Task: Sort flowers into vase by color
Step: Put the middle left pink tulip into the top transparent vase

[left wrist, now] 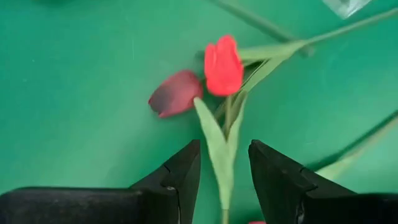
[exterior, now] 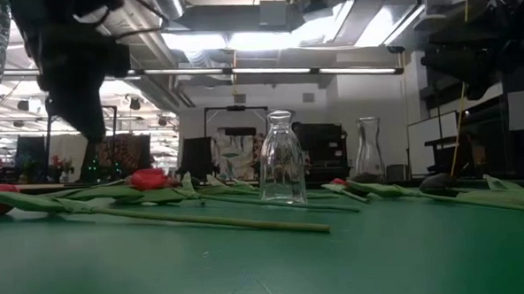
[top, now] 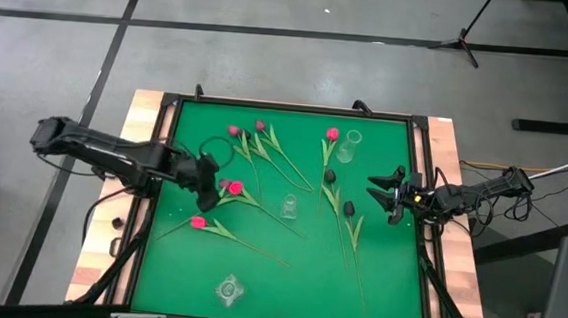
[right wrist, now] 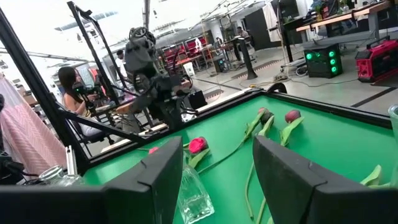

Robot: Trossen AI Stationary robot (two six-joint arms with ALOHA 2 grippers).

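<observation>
Green stem [left wrist: 225, 186] cut off between parted left gripper [left wrist: 224, 180] fingers, unheld, right gripper [top: 389, 198] open beyond the flowers [top: 264, 153]

Matt green felt table [top: 386, 276], clear glass vases [exterior: 281, 159].

The bench [top: 176, 272] has a flat green top with a dark rim and light wood strips down both sides. Tulips lie flat on the green. Two pink tulips [top: 246, 129] lie near the far edge with their long stems slanting toward the middle. Another pink tulip [top: 333, 134] lies just beside a clear glass vase [top: 351, 141] near the far edge. A bright pink tulip and a dull dark-red one lie close together on the left part. One more pink tulip [top: 197, 222] lies nearer the front. Two dark tulips [top: 344, 207] lie right of the middle. A second clear vase [top: 289, 205] stands in the middle. A third clear vase [top: 229, 290] stands near the front edge.
</observation>
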